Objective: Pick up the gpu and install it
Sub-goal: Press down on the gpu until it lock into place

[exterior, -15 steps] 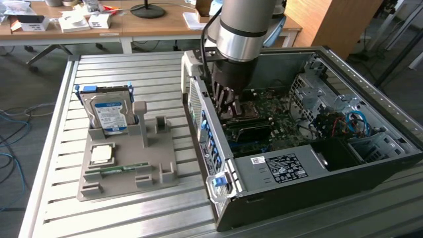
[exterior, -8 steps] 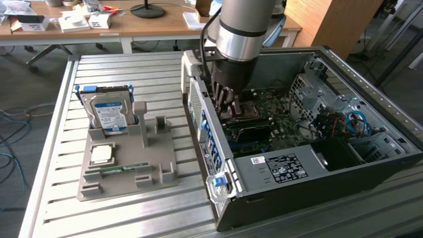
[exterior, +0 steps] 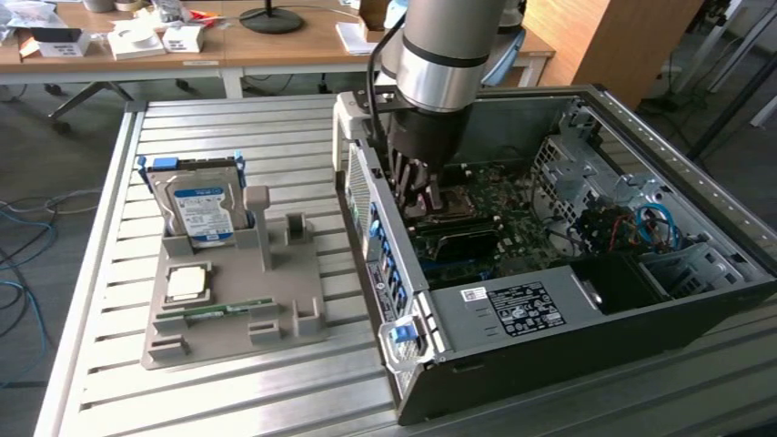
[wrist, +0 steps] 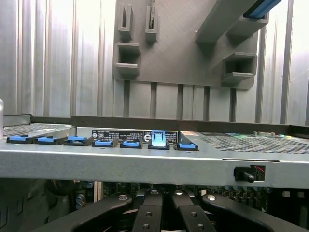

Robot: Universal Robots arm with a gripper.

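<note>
Nearest in the exterior view, an open computer case (exterior: 510,364) is laid on its side on a slatted metal table (exterior: 218,391). To the exterior view's left, a grey holder (exterior: 231,332) is set beside it, with a processor chip (exterior: 185,282) and a green memory stick (exterior: 213,311) laid in it. A hard drive (exterior: 200,211) is stood upright at its far end. Further back, the gripper (exterior: 419,187) is lowered inside the case over the motherboard (exterior: 486,218), close to the rear wall. Its fingers (wrist: 145,217) are drawn fully together. The graphics card cannot be made out beneath them, so whether it is gripped cannot be told. Cluttered desks (exterior: 279,45) are seen beyond.
</note>
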